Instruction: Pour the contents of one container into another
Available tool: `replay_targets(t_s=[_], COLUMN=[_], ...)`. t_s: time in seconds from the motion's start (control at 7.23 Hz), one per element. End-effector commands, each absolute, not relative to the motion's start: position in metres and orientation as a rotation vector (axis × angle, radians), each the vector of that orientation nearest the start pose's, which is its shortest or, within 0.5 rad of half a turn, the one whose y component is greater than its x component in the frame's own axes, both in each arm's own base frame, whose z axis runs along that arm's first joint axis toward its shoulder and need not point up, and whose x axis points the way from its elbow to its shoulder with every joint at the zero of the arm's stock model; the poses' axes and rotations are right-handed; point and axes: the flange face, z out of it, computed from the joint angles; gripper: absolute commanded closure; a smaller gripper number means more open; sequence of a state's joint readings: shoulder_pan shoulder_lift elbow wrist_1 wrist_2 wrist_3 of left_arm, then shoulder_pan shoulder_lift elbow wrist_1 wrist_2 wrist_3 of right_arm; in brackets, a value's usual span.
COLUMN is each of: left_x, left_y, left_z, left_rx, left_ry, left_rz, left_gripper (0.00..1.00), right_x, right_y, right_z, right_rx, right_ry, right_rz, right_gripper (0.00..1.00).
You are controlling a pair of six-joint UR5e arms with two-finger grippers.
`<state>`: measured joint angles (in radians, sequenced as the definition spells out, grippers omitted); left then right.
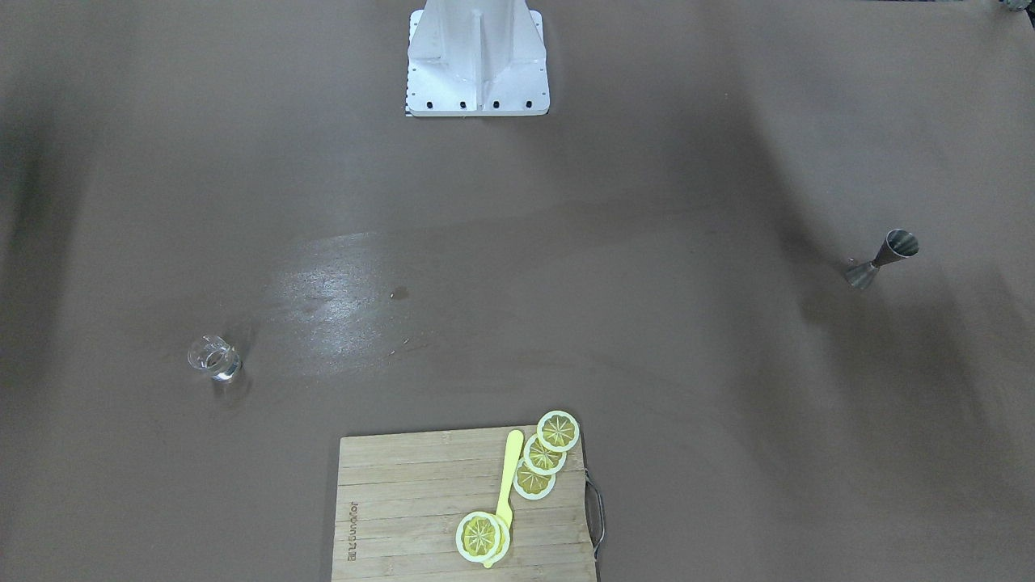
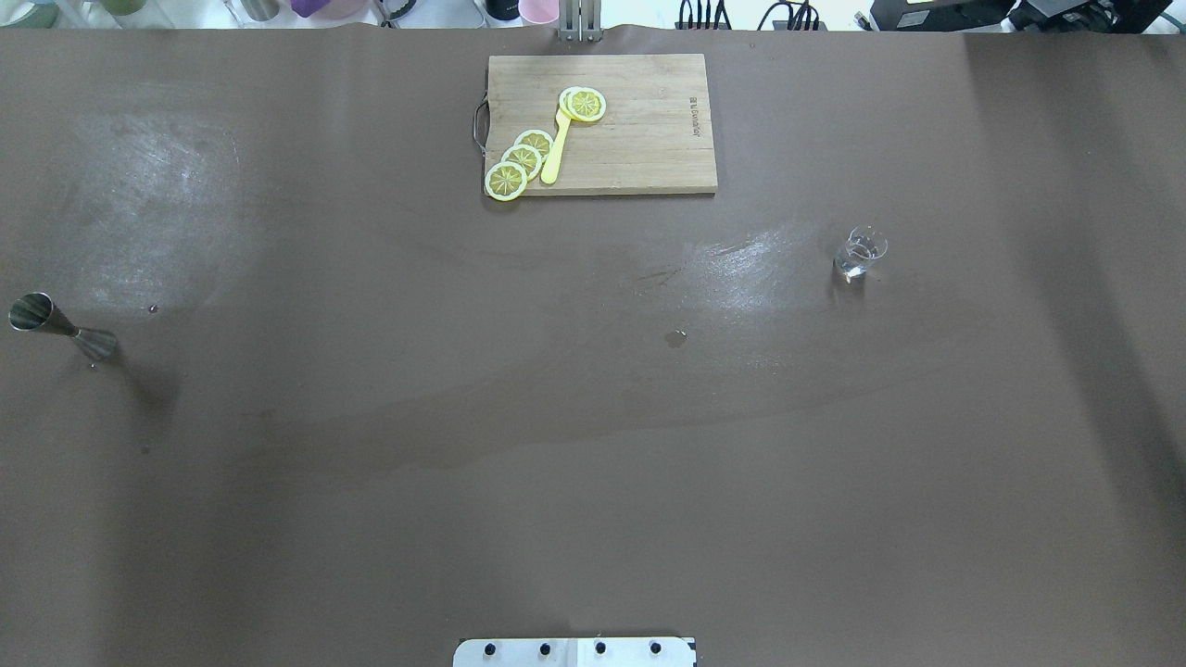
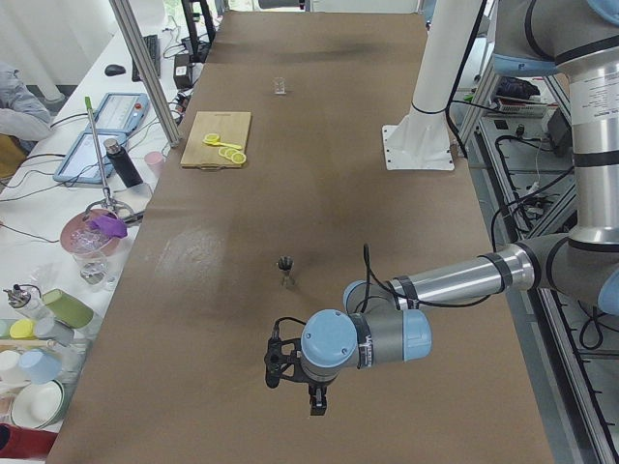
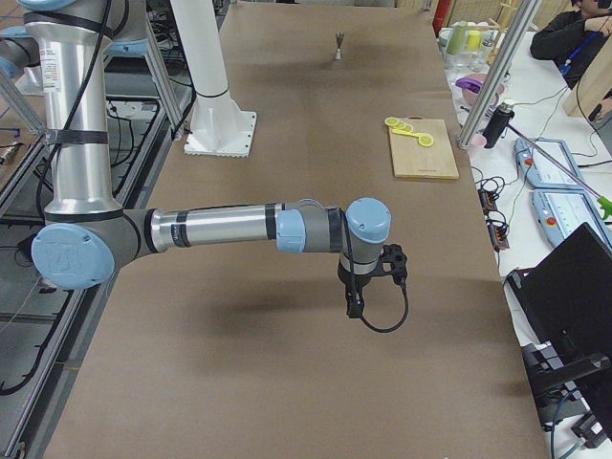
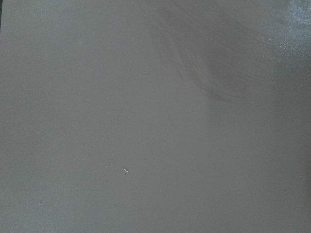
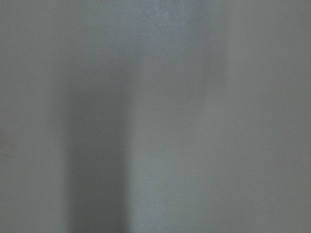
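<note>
The brown-covered counter [image 2: 593, 463] lies open across nearly its whole width. It has dull sheen patches, and the only crowding is at the middle of its far edge. In the left side view, a white bench [image 3: 58, 290] runs along that far edge, loaded with cups, bowls and tablets.

The left arm [image 3: 455, 280] reaches low over the counter's left end. Its left tool [image 3: 280, 362] hangs above bare surface, on the end side of the jigger. The right arm [image 4: 229, 228] stretches over the opposite end, with the right tool [image 4: 392, 265] also above bare surface. Both tools show only in the side views, so I cannot tell whether their fingers are apart or together.

The white pedestal [image 1: 477, 56] stands at the robot's edge, centred. The wooden cutting board [image 2: 639, 139] sits against the far edge, its long side along that edge. It carries lemon slices [image 2: 521, 159] and a yellow spatula [image 2: 556, 153].

The steel jigger [image 2: 60, 326] stands upright near the left end, with its long axis vertical and one mouth facing up. There is free room all round it. The small clear glass [image 2: 862, 252] stands upright with its mouth up, right of centre and well apart from the jigger. It is nearer to the board than to the robot.

A small wet spot [image 2: 675, 339] marks the counter's middle.
</note>
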<state>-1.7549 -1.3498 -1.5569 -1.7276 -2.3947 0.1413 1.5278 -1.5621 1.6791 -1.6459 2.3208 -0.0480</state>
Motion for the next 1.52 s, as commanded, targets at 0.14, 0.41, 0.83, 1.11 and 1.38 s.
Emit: replay_targets(t_s=[0.14, 0.41, 0.83, 1.11, 1.38], left_x=[-0.129, -0.129, -0.129, -0.129, -0.129], left_y=[-0.365, -0.364, -0.365, -0.365, -0.364], left_z=[0.745, 0.745, 0.745, 0.744, 0.746], left_rx=[0.059, 0.058, 0.059, 0.061, 0.058], left_ry=[0.825, 0.825, 0.825, 0.825, 0.825], left_rz=[-0.073, -0.073, -0.073, -0.073, -0.074], left_gripper=[0.01, 0.01, 0.01, 0.01, 0.01], right_x=[0.044, 0.041, 0.022, -0.007, -0.042], right_y=[-0.503, -0.521, -0.559, -0.574, -0.598], right_z=[0.599, 0.581, 0.533, 0.489, 0.445], right_rx=[0.080, 0.111, 0.182, 0.242, 0.292], right_ry=[-0.750, -0.751, -0.756, -0.759, -0.783], right_rz=[-0.116, -0.131, -0.195, -0.267, -0.349], right_gripper=[0.00, 0.00, 0.00, 0.00, 0.00])
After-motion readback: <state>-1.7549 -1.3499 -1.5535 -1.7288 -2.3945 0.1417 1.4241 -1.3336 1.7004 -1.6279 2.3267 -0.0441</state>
